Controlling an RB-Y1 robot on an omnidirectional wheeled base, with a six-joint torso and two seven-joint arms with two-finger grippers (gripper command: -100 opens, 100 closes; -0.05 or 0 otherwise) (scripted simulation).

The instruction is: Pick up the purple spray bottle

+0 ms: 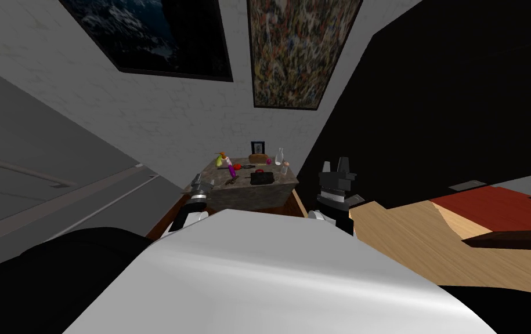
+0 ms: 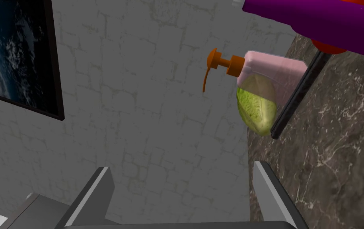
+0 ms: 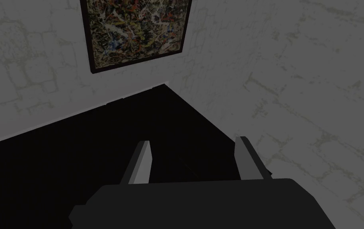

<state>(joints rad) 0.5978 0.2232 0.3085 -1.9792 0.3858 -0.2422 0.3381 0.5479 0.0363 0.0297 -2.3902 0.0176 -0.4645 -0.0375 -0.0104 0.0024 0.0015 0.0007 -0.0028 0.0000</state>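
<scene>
The purple bottle (image 1: 231, 170) sits on the desk (image 1: 275, 188) near its left edge, ahead of the left hand (image 1: 202, 187). That hand hovers off the desk's near left corner, fingers apart and empty. The right hand (image 1: 336, 174), raised right of the desk, is likewise spread.

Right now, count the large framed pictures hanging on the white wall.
2. The dark blue framed picture hangs on the left, the multicoloured speckled framed picture to its right. More may hang beyond the view.

Left pincer (image 2: 181, 166), right pincer (image 3: 193, 140) (both agape)
</scene>
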